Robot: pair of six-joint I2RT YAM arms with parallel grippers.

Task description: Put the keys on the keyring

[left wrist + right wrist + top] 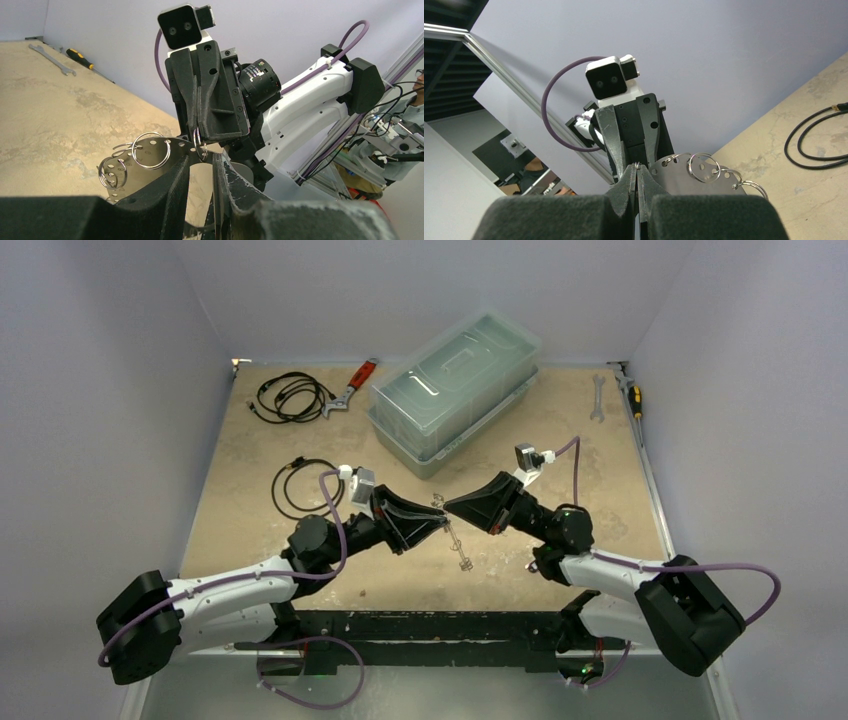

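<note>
Above the counter's centre, the keyring (457,545), a silvery perforated strip carrying small split rings, hangs slanting toward the near edge. The right gripper (447,506) is pinched tight on it. Whether the left gripper (440,523) has hold of it cannot be told.

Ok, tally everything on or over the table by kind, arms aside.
Wrenches: 2
Black cables: 2
Screwdriver: 1
Clear plastic box: 1
Keyring, gripped by the right pincer: 1
Total: 7
</note>
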